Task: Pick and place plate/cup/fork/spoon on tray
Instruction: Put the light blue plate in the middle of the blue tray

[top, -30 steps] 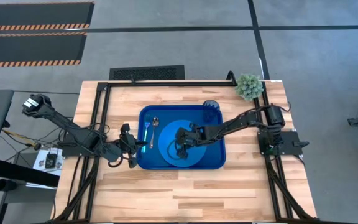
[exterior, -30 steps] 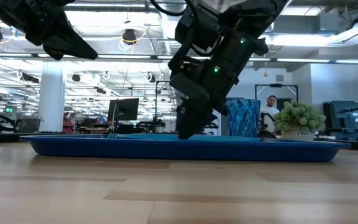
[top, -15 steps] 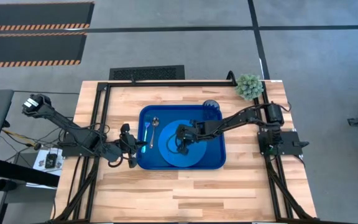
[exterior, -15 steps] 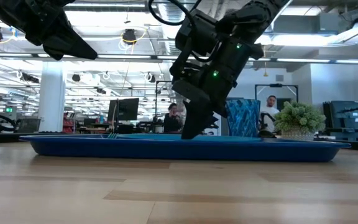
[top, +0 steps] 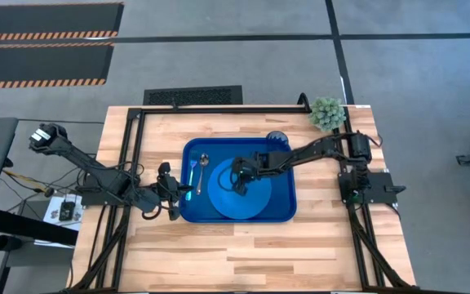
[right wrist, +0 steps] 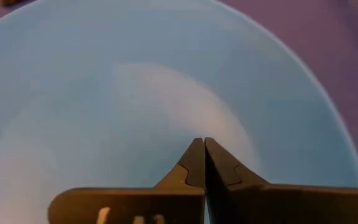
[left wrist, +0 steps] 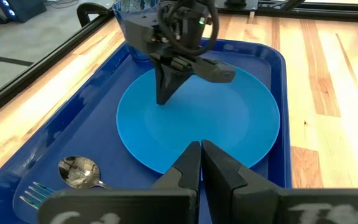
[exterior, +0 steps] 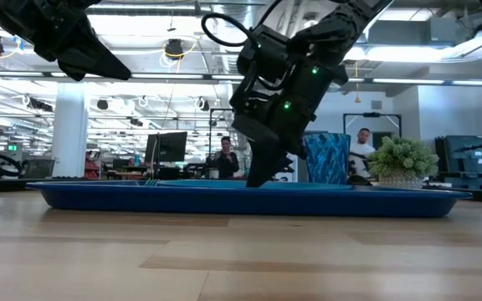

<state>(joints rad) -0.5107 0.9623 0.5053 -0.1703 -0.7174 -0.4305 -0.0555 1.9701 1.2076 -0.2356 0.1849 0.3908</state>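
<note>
The bright-blue plate [top: 240, 196] lies flat in the dark-blue tray [top: 188, 214]. The dark-blue cup [top: 277, 140] stands in the tray's far right corner. The spoon [left wrist: 77, 171] and the teal fork [left wrist: 32, 193] lie side by side along the tray's left side. My right gripper [left wrist: 162, 101] is shut and points down at the plate's far part; the plate fills the right wrist view [right wrist: 104, 81]. My left gripper [top: 179, 193] is shut and empty, above the tray's left rim. My right gripper's shut fingertips [left wrist: 163, 98] come from above, pointing down, at the plate's flat face [left wrist: 166, 115] toward its far side. In the low view the tips [exterior: 254, 180] stand at the plate's level. Whether they touch it, I cannot tell.
A small green plant [top: 327, 113] stands at the table's far right corner. A black frame [top: 219, 106] runs along the table's far edge and sides. Bare wood [top: 243, 253] lies near of the tray. People show in the room behind [exterior: 224, 155].
My right gripper has gone a little toward the table's far edge over the plate, staying shut and pointing down. The plate, cup, fork and spoon have kept their places.
</note>
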